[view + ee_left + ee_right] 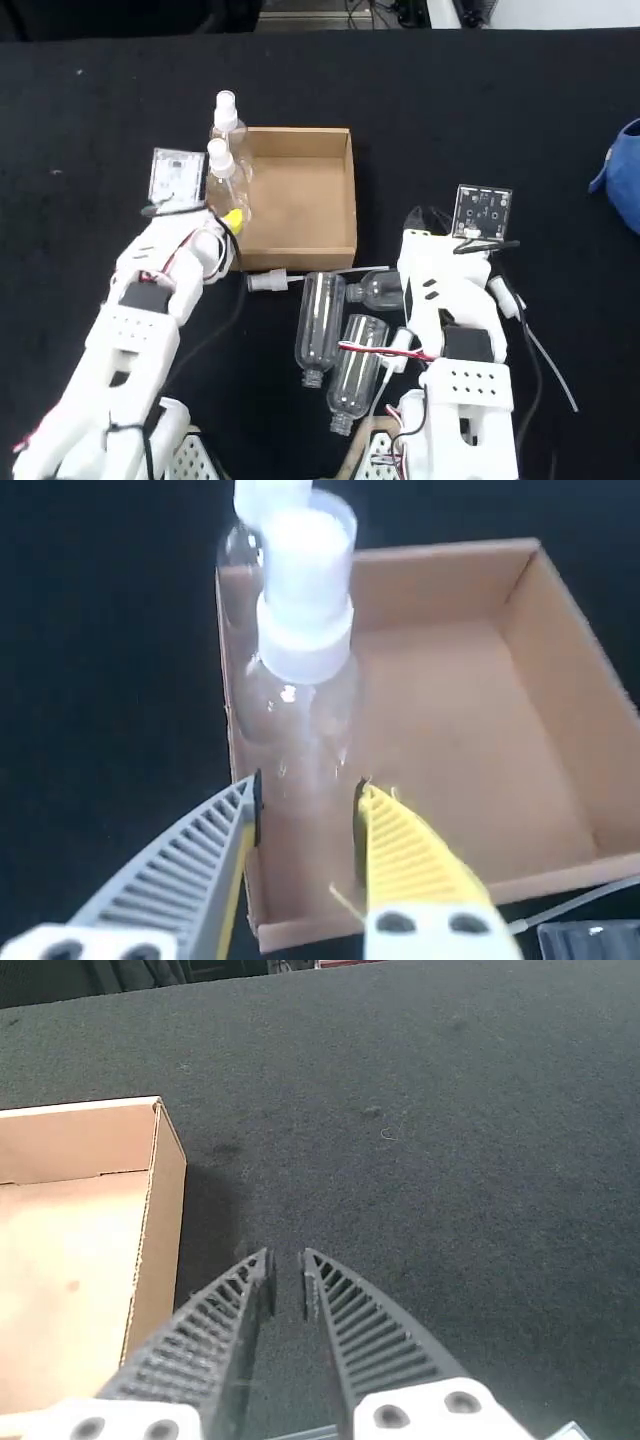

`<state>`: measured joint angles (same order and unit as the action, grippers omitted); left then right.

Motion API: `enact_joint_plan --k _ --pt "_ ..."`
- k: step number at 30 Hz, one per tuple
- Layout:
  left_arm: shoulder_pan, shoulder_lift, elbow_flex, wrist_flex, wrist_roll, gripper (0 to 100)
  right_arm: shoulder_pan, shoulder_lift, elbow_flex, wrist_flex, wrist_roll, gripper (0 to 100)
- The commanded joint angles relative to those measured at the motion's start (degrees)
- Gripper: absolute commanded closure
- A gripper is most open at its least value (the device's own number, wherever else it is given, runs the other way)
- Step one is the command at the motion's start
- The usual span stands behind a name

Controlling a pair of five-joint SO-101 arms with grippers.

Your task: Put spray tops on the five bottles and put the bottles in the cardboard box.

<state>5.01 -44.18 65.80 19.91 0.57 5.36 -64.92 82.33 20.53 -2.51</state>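
Plainly the capped spray bottle (300, 720) sits right at the left wall of the cardboard box (570, 650), near the table's middle. It could catch that wall and topple outside. The left gripper (305, 805) is shut beside its lower body, while the right gripper (287, 1278), barely parted, holds nothing.

The cardboard box (300, 200) sits mid-way across the desk (500, 120). A near bottle (228, 185) and a far bottle (227, 115) stand at its left wall, the near one beside the fingers of my left end effector (306, 790). Three bottles (320, 318) lie before the box.
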Motion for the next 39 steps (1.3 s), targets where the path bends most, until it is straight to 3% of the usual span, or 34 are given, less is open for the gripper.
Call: enact_joint_plan --k 1,20,39 --pt "0.57 7.03 -8.04 0.35 4.13 97 -0.79 0.22 -0.75 -2.2 0.44 96.2" --pt "0.48 25.85 -19.03 -0.18 4.31 97 -0.79 0.22 -0.84 -2.2 0.44 96.2" --pt "0.04 25.14 -18.77 1.23 4.4 97 -0.79 0.22 -0.84 -2.2 0.44 96.2"
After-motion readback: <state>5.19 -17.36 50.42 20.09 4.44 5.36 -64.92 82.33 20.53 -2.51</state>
